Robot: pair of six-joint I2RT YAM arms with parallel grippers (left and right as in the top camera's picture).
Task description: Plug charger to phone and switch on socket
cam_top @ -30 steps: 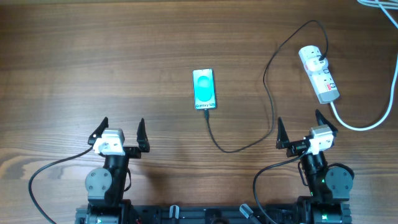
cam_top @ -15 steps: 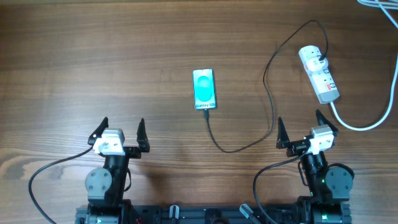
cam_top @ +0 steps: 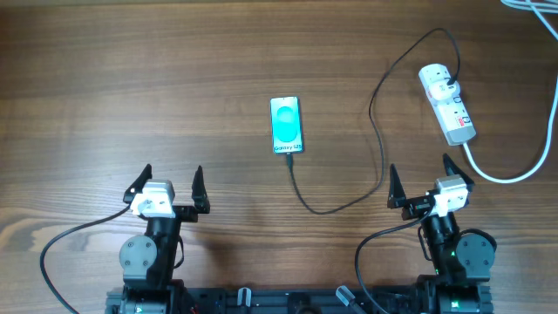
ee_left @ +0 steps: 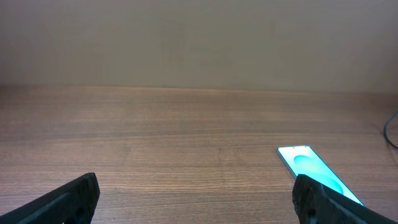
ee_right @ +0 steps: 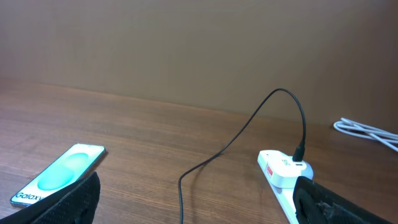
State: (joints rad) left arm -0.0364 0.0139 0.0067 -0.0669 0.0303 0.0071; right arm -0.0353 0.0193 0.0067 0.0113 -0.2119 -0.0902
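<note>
The phone (cam_top: 287, 125) lies flat mid-table, its screen lit cyan; it also shows in the left wrist view (ee_left: 314, 168) and the right wrist view (ee_right: 59, 174). The black charger cable (cam_top: 381, 166) runs from the far end of the white socket strip (cam_top: 447, 106) in a loop, and its free end lies just below the phone's bottom edge; contact cannot be told. My left gripper (cam_top: 171, 174) and right gripper (cam_top: 419, 167) stand open near the table's front edge, well apart from everything. Nothing sits between the left gripper (ee_left: 199, 199) or the right gripper (ee_right: 199, 202); the cable (ee_right: 236, 140) and socket (ee_right: 283, 171) lie ahead.
The socket's thick white cord (cam_top: 514, 174) curves along the right edge of the table, and more white cord (ee_right: 367, 130) lies at the far right. Bare wooden table (cam_top: 131, 78) stretches to the left of the phone.
</note>
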